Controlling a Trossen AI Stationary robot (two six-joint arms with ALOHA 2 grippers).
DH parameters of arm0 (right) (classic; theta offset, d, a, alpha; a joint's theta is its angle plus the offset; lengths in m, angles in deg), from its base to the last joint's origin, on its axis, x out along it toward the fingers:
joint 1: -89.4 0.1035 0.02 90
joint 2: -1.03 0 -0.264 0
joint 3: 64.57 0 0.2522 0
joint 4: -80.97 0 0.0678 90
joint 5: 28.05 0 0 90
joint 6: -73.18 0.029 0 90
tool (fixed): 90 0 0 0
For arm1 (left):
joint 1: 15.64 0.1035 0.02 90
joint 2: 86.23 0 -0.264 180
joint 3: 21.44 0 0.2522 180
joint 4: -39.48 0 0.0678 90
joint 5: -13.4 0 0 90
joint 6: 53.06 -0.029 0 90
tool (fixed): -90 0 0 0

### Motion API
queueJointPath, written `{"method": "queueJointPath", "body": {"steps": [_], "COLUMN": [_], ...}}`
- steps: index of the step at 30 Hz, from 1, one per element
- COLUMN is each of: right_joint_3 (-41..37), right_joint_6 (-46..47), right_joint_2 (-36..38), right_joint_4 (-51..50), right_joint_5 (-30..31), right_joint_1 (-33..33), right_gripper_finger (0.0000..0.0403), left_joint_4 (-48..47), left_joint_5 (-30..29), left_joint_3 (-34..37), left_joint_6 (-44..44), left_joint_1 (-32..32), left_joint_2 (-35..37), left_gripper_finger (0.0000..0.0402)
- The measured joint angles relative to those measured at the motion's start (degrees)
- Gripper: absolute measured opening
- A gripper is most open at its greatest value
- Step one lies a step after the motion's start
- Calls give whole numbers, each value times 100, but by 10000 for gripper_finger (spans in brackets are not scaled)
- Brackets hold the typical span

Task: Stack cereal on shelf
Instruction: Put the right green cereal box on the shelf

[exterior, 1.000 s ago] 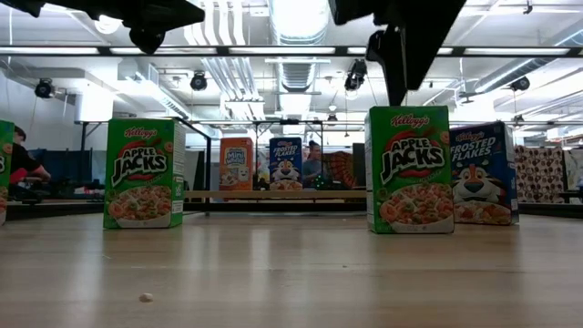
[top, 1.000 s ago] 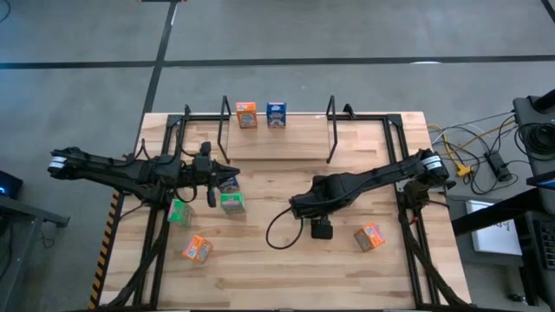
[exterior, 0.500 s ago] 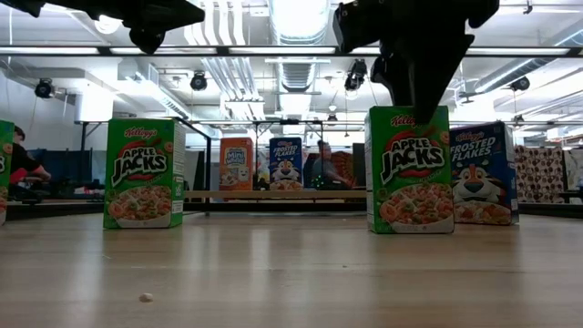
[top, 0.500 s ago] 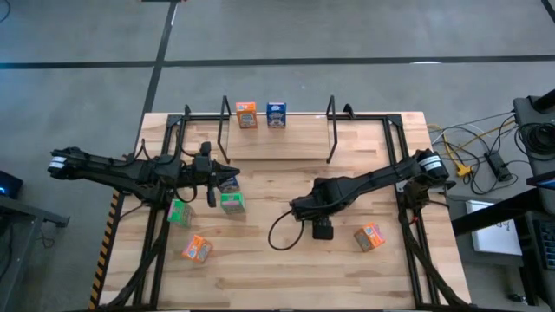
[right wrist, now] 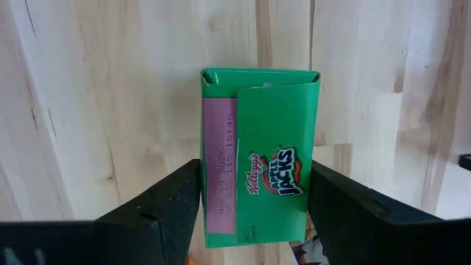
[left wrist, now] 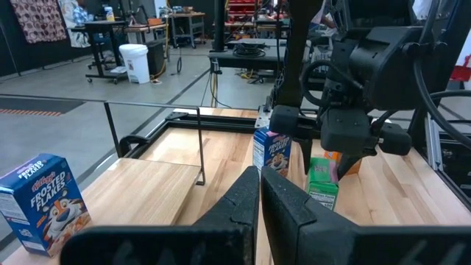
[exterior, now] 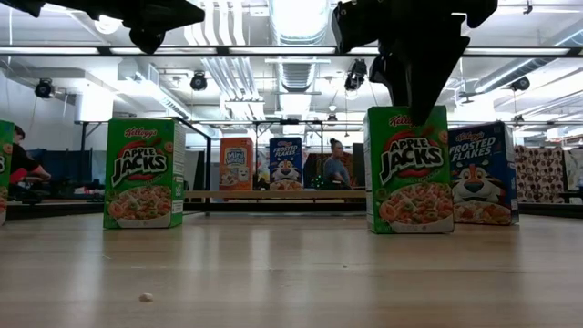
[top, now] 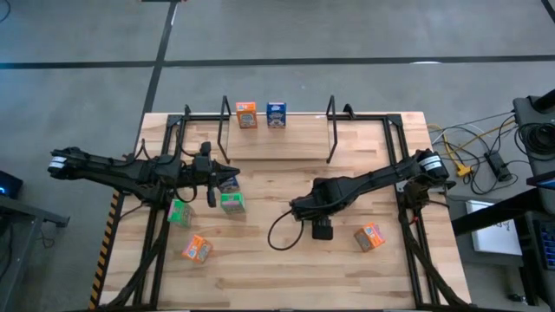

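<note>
My right gripper (top: 299,208) stands over a green cereal box (right wrist: 257,147) at the table's middle and is part open around its top; the arm hides the box in the high view. The box stands upright on its base (exterior: 410,173). My left gripper (top: 234,172) is shut and empty (left wrist: 260,173), hovering left of centre beside a blue box (top: 228,184). An orange box (top: 246,114) and a blue box (top: 276,113) stand on the black rod shelf (top: 330,130) at the far edge. My right gripper has the green box between its two open fingers, one by each broad face at the top edge (right wrist: 210,199). The fingers come from above, pointing down; one finger (exterior: 421,114) overlaps the near face. The box stands upright with its base on the table.
Two more green boxes (top: 232,202) (top: 179,212) and an orange box (top: 195,250) stand near left. Another orange box (top: 370,236) stands near right. A blue box (exterior: 483,173) stands just right of the one between my right fingers. A person shows in the room behind.
My right gripper has come down onto the top of the green box, its fingers now reaching past the box's top edge. The box stays standing on the table.
</note>
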Motion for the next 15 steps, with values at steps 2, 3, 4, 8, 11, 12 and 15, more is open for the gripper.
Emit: {"method": "queueJointPath", "body": {"steps": [2,3,4,8,11,12,15], "right_joint_3": [0,0,0,0,0,1,0], "right_joint_6": [-15,-19,-19,-53,-61,-63,-63], "right_joint_2": [0,0,0,2,2,4,4], "right_joint_4": [9,11,15,27,28,30,35], "right_joint_5": [0,0,0,0,0,0,0], "right_joint_1": [0,0,0,0,0,0,0], "right_gripper_finger": [219,219,219,219,219,219,219], "left_joint_4": [0,0,0,0,0,0,2], "left_joint_5": [0,0,0,0,0,0,0], "left_joint_3": [0,0,0,0,0,0,-2], "left_joint_6": [-1,-1,0,-1,-1,-2,-2], "left_joint_1": [0,0,0,0,0,0,0], "left_joint_2": [0,0,0,0,0,0,0], "left_gripper_finger": [0,0,0,0,0,0,0]}}
